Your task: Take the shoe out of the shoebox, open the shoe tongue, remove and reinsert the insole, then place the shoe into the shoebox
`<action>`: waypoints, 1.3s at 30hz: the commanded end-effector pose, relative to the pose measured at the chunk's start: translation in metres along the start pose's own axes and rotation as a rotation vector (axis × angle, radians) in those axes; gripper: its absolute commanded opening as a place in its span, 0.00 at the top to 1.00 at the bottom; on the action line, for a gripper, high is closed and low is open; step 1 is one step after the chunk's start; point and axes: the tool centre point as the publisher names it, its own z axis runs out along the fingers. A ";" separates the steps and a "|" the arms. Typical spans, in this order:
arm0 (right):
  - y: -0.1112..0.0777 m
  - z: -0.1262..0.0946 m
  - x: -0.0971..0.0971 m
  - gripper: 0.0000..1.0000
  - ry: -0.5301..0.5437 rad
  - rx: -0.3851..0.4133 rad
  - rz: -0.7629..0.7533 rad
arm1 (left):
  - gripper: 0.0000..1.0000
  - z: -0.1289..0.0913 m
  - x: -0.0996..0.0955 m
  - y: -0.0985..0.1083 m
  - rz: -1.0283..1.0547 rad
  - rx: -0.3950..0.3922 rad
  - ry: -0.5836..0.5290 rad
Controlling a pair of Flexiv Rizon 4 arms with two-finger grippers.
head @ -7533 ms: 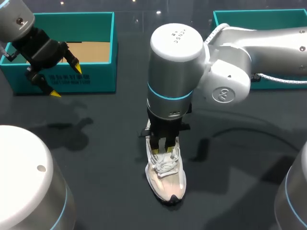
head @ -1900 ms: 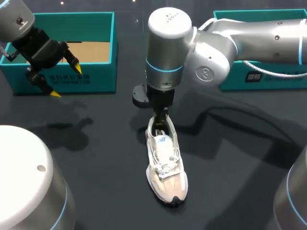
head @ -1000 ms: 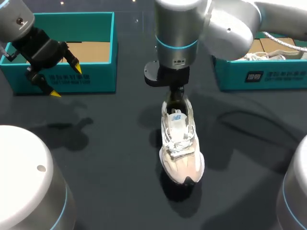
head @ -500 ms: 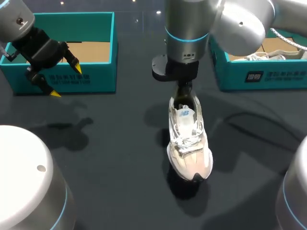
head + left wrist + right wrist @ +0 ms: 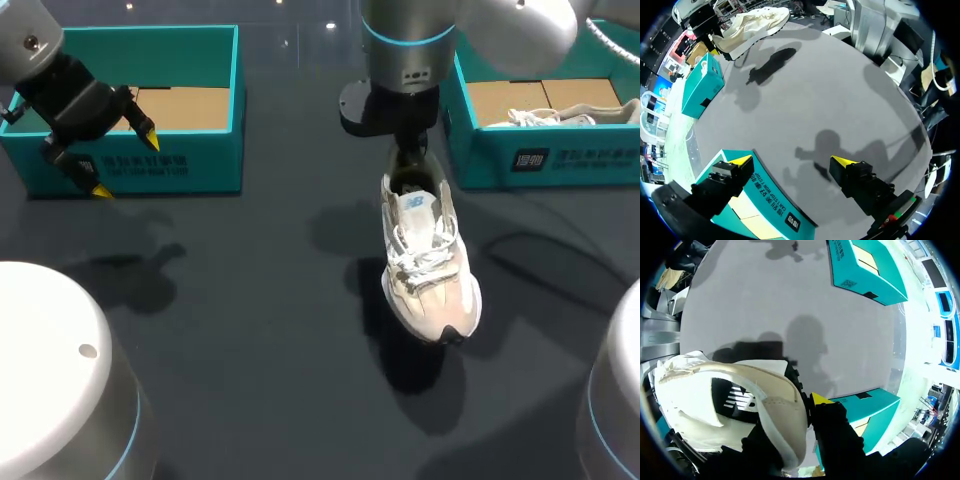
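Seen from overhead, the right arm comes in from the right and holds a white and cream shoe [image 5: 430, 265] by its heel, toe pointing away from the arm, above the dark surface [image 5: 250, 300] and just beside the front wall of the teal right shoebox [image 5: 530, 160]. This view shows a second shoe [image 5: 580, 115] lying inside that box. The right wrist camera gives the close detail: the right claw [image 5: 800, 410] is clamped on the shoe's heel collar, one yellow-tipped finger outside the heel and the other down inside the shoe. The left wrist camera shows the shoe hanging clear of the surface, its shadow well apart below it. Seven and a half seconds ago the shoe stood on the surface near the middle, with the right claw down at its laces; since then it has been lifted and carried towards the right shoebox. The left claw [image 5: 122, 160] has barely moved; it hovers over the front wall of the teal left shoebox [image 5: 190, 165], fingers spread wide, holding nothing.
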 end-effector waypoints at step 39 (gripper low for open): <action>-0.081 -0.033 -0.075 1.00 -0.026 0.071 0.050 | 0.00 -0.013 -0.003 0.018 -0.114 -0.040 -0.002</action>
